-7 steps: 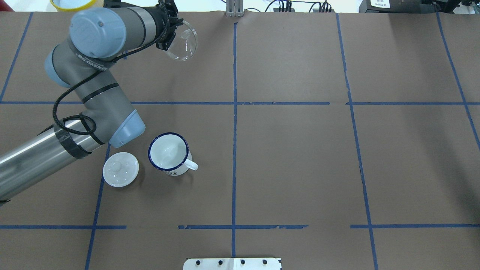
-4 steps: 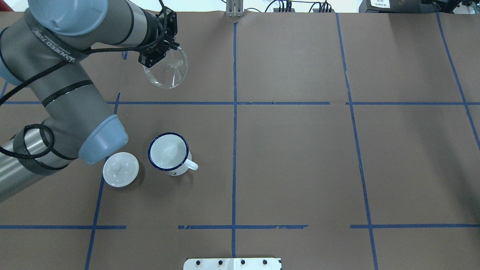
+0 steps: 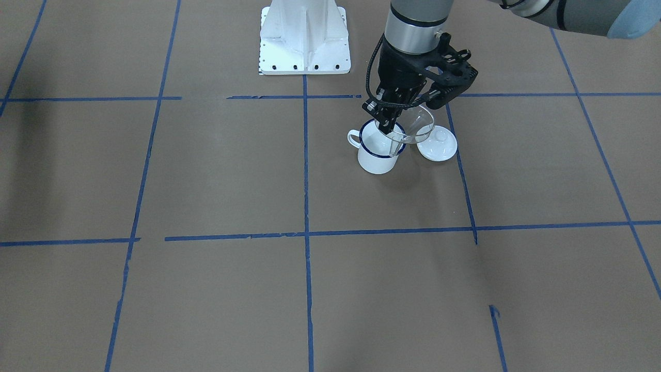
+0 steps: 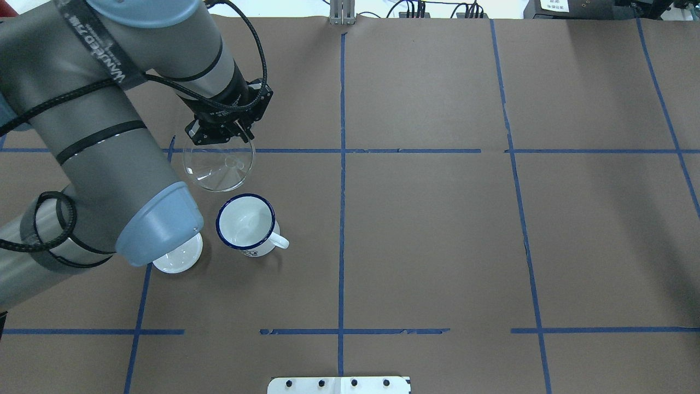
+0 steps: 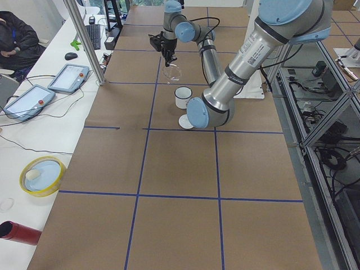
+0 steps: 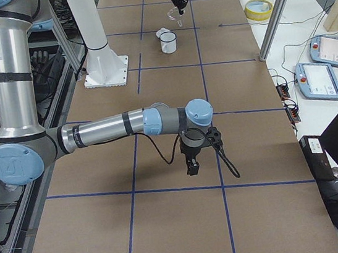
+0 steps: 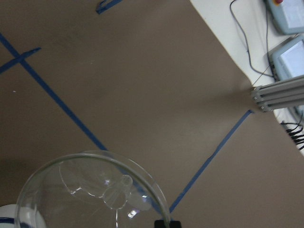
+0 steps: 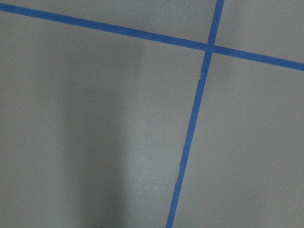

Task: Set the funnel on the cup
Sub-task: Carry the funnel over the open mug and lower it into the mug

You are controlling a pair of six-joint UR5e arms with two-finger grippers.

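The clear funnel (image 4: 219, 164) hangs in the air, held by its rim in my left gripper (image 4: 234, 133), which is shut on it. Its bowl faces up and its spout points down. The white cup with a dark blue rim (image 4: 246, 224) stands upright on the table, handle to the right. In the overhead view the funnel is just beyond and left of the cup. In the front-facing view the funnel (image 3: 413, 129) overlaps the cup's (image 3: 377, 155) rim. In the left wrist view the funnel (image 7: 95, 194) fills the bottom. My right gripper (image 6: 191, 164) hovers far off over bare table; I cannot tell its state.
A round white knobbed lid (image 4: 178, 257) lies left of the cup, partly hidden by my left arm's elbow (image 4: 158, 230). The robot base plate (image 3: 304, 39) is in front of the cup. A yellow-rimmed bowl (image 5: 38, 175) and a red cylinder (image 5: 19, 232) lie on the side bench.
My left arm has carried the funnel from the table's far edge toward the cup, and the funnel has turned bowl-up. The elbow now covers part of the lid.
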